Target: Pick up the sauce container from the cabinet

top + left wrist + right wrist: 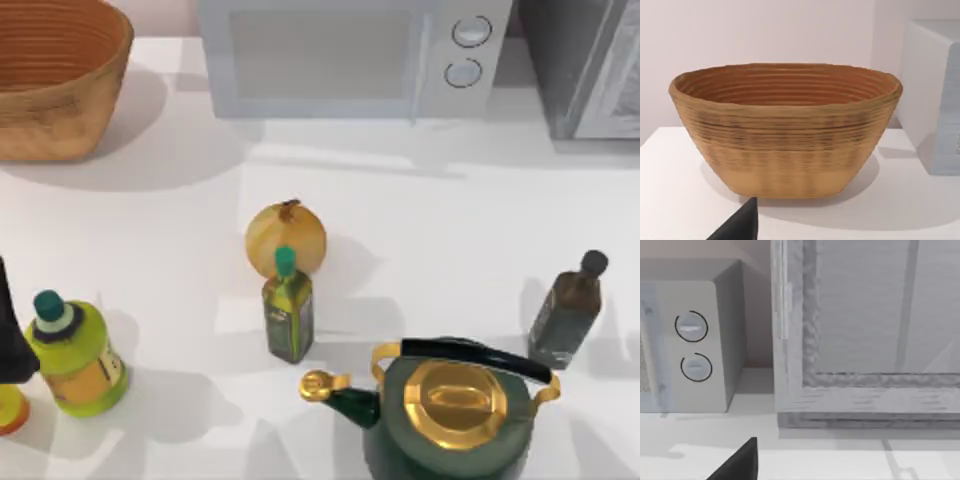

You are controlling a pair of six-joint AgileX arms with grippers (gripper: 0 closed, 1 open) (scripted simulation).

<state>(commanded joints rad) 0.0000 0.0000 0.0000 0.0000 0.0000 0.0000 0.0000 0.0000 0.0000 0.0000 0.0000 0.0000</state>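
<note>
While upright, the cabinet [585, 70] (door frontward) beside the microwave [330, 60].

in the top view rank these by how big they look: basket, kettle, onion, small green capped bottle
1. Basket, though cut off by the frame edge.
2. Kettle, close to the basket and also cut off, so their order is unsure.
3. Onion.
4. Small green capped bottle, looking about level with the onion.
</note>
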